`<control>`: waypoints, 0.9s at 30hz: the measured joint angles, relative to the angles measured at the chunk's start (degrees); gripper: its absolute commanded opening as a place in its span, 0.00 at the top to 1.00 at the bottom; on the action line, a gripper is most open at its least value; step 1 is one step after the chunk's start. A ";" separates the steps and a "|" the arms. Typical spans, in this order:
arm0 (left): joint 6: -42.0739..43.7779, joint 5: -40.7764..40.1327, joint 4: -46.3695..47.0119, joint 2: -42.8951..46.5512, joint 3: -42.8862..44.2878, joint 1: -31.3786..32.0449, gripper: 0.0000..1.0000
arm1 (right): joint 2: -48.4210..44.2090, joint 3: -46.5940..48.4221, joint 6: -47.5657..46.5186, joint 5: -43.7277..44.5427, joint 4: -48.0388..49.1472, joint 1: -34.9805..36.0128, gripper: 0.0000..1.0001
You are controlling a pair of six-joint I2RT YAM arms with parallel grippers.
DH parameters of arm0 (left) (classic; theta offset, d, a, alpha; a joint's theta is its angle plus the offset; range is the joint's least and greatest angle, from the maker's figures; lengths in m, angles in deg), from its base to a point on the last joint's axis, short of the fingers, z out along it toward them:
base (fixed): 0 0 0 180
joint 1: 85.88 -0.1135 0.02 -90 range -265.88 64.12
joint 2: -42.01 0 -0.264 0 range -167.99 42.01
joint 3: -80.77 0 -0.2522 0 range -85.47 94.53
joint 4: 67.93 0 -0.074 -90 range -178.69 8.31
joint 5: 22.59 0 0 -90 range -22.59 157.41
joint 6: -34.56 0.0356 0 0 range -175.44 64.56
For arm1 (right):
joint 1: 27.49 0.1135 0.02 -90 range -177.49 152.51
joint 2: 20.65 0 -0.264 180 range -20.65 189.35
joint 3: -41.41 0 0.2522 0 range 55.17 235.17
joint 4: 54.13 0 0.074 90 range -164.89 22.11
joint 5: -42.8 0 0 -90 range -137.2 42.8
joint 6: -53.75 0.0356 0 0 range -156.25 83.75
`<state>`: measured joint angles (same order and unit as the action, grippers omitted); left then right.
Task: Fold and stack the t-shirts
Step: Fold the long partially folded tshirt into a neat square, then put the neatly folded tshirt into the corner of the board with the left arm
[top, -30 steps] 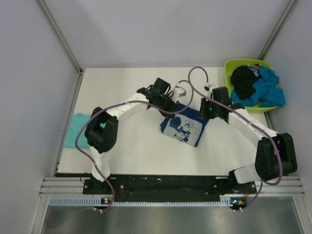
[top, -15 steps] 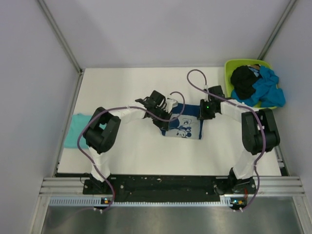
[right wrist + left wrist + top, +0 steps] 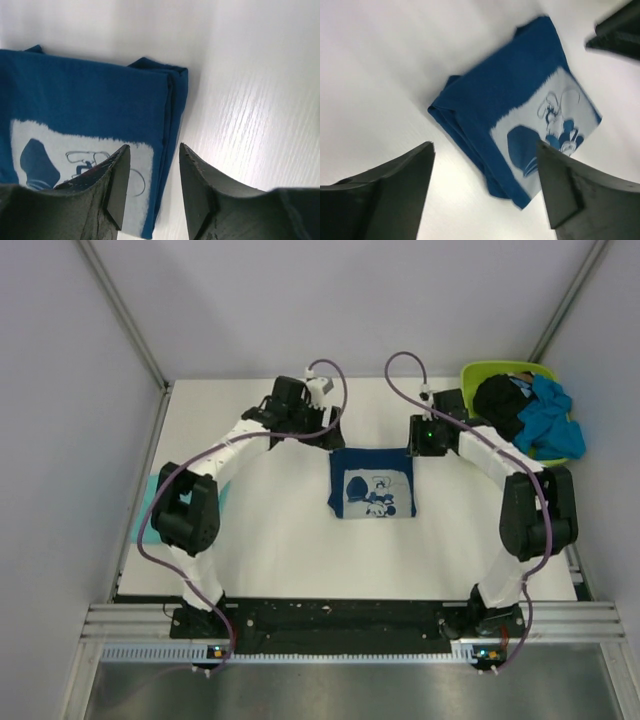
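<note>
A dark navy t-shirt [image 3: 373,483] with a pale print lies folded into a flat square at the table's middle. In the left wrist view the same navy t-shirt [image 3: 520,115] shows its layered edges. My left gripper [image 3: 322,422] hovers open up and to the left of it, with nothing gripped between the jaws [image 3: 485,170]. Just above the shirt's right edge [image 3: 172,115], my right gripper [image 3: 418,445] is open [image 3: 152,185] and grips nothing. A light teal t-shirt [image 3: 150,508] lies at the table's left edge.
A lime-green tub [image 3: 470,375] at the back right corner holds a black t-shirt [image 3: 500,405] and a bright blue t-shirt [image 3: 545,420], both crumpled. White walls close in the table on three sides. The right gripper's tip [image 3: 620,30] shows in the left wrist view.
Both grippers opened and let go of the navy t-shirt, which now lies flat and square. The left arm swung back and to the left; the right gripper moved back slightly.
</note>
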<state>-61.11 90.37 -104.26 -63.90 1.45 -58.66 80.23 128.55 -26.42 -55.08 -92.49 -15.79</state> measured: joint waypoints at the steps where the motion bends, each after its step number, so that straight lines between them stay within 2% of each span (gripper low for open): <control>1: -1.86 -0.07 1.25 -0.81 0.33 -1.27 0.01 | -1.53 -1.11 -0.04 -0.20 -0.17 0.00 0.54; 5: -8.72 0.85 3.17 -5.86 -0.61 -2.29 0.01 | -5.92 -6.54 -0.22 -0.33 -0.39 0.00 0.53; 9: -14.23 2.47 4.09 -10.12 -5.46 -0.90 0.02 | -6.67 -11.91 -0.15 -0.50 -0.35 -0.02 0.53; 11: -16.11 4.50 5.05 -10.91 -6.05 -0.44 0.05 | -6.67 -13.86 0.00 -0.92 -0.39 -0.11 0.53; 13: -18.14 5.33 6.40 -11.21 -6.05 -0.02 0.14 | -6.67 -15.32 0.28 -1.33 -0.26 -0.22 0.53; 16: -21.57 8.35 8.61 -13.00 -6.05 0.20 0.36 | -6.78 -16.22 0.44 -1.66 -0.22 -0.26 0.53; 18: -23.85 11.30 10.56 -14.73 -5.99 0.02 0.59 | -7.48 -16.52 0.44 -1.90 -0.15 -0.35 0.53; 20: -25.22 13.49 11.93 -16.52 -5.95 -0.13 0.94 | -9.16 -16.79 0.46 -2.34 -0.11 -0.63 0.53; 21: -25.75 14.95 12.39 -17.55 -5.90 -0.17 1.00 | -10.27 -16.79 0.48 -2.47 -0.04 -0.87 0.53; 24: -26.69 18.25 12.50 -18.51 -5.84 -0.35 1.00 | -15.04 -16.83 0.70 -2.62 0.00 -1.73 0.52; 27: -22.21 18.38 9.92 -17.51 -6.12 -0.90 1.00 | -20.11 -16.83 0.63 -2.67 0.07 -2.19 0.51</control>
<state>-83.32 108.75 -94.34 -81.40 -4.67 -59.55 60.12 111.72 -25.79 -57.74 -92.42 -17.97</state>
